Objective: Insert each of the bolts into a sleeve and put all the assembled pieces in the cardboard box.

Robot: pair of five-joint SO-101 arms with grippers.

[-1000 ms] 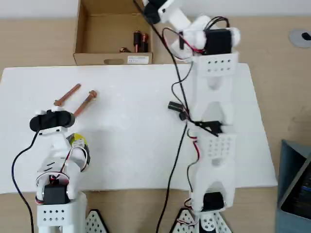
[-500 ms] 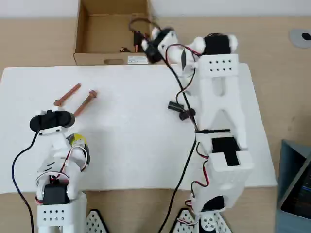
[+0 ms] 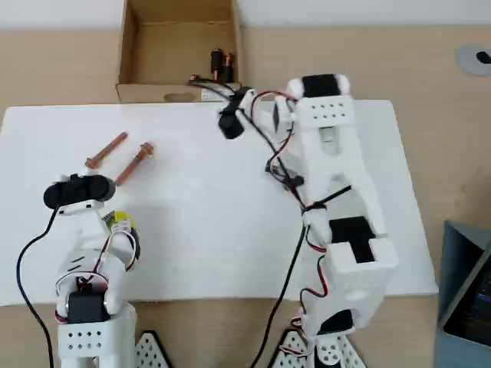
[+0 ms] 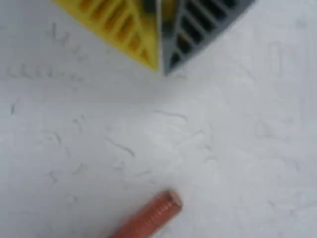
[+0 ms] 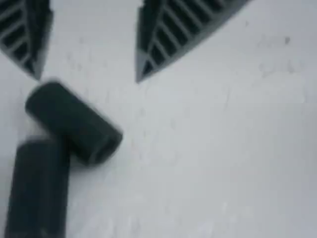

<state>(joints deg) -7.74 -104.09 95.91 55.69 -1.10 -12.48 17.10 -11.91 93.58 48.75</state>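
Two copper bolts (image 3: 106,150) (image 3: 134,163) lie side by side on the white mat (image 3: 192,238), just beyond my left gripper (image 3: 80,192). In the left wrist view its yellow and grey fingertips (image 4: 159,62) meet, shut on nothing, with a bolt end (image 4: 151,215) ahead. My right gripper (image 3: 230,123) hangs by the cardboard box's (image 3: 129,54) front right corner. It is open (image 5: 89,74), with two black sleeves (image 5: 74,121) (image 5: 38,188) lying on the mat close to its tips. Assembled pieces (image 3: 219,63) rest inside the box.
The sleeves (image 3: 280,172) sit partly under the right arm's cables. A grey bin (image 3: 464,291) stands at the right edge and a grey disc (image 3: 474,57) lies at the far right. Bare mat spreads between the two arms.
The right arm has drawn back from over the box and folded down, bringing its gripper toward the mat. The left arm has stayed still.
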